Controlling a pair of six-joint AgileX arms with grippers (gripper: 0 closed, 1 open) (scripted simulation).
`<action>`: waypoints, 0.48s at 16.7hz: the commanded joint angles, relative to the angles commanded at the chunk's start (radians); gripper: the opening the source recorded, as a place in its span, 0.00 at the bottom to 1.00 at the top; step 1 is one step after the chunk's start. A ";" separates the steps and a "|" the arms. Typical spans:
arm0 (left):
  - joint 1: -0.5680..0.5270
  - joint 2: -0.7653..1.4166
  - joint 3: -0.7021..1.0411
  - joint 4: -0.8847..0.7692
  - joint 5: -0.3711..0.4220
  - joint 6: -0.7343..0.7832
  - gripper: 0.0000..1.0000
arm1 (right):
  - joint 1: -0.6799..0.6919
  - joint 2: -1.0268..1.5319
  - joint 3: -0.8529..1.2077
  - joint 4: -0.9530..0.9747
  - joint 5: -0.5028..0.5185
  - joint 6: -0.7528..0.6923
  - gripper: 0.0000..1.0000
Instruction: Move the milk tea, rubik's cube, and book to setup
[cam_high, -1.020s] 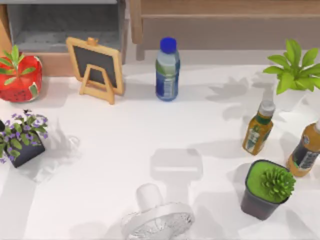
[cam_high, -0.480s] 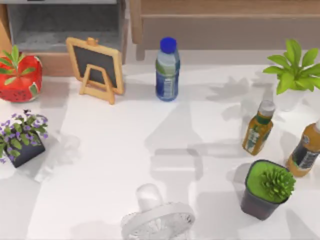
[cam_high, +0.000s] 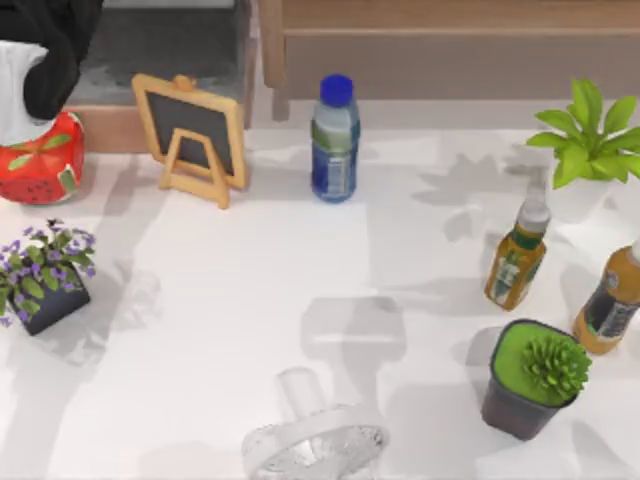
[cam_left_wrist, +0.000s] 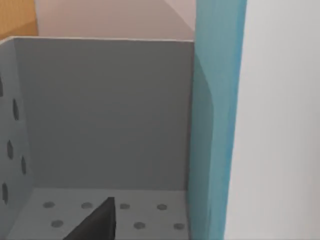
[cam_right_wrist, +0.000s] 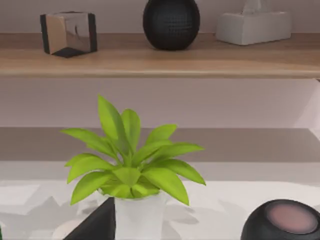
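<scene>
My left arm (cam_high: 52, 40) reaches in at the table's far left corner, above the grey perforated bin (cam_high: 160, 50) and the red strawberry pot (cam_high: 40, 165). The left wrist view looks into that bin (cam_left_wrist: 100, 115), with a dark part of my left gripper (cam_left_wrist: 95, 227) at the edge. A tall light-blue edge with a white face (cam_left_wrist: 217, 125) stands close beside it; I cannot tell whether this is the book. The milk tea and the rubik's cube are out of view. A dark part of my right gripper (cam_right_wrist: 95, 225) faces a leafy plant (cam_right_wrist: 132, 170).
On the table stand a chalkboard easel (cam_high: 192, 135), a blue-capped bottle (cam_high: 334, 140), a purple flower pot (cam_high: 42, 280), a white fan (cam_high: 315, 440), two tea bottles (cam_high: 517, 258), a succulent pot (cam_high: 530, 380) and a leafy plant (cam_high: 590, 140). A wooden shelf (cam_right_wrist: 160, 57) runs behind.
My left arm has come into the top view at the far left corner, over the grey bin and the strawberry pot. Shadows on the table have shifted.
</scene>
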 joint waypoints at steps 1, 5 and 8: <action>-0.003 0.021 0.015 0.008 -0.002 0.000 1.00 | 0.000 0.000 0.000 0.000 0.000 0.000 1.00; -0.004 0.031 0.022 0.011 -0.003 0.000 1.00 | 0.000 0.000 0.000 0.000 0.000 0.000 1.00; 0.001 0.038 0.033 0.006 0.001 0.000 1.00 | 0.000 0.000 0.000 0.000 0.000 0.000 1.00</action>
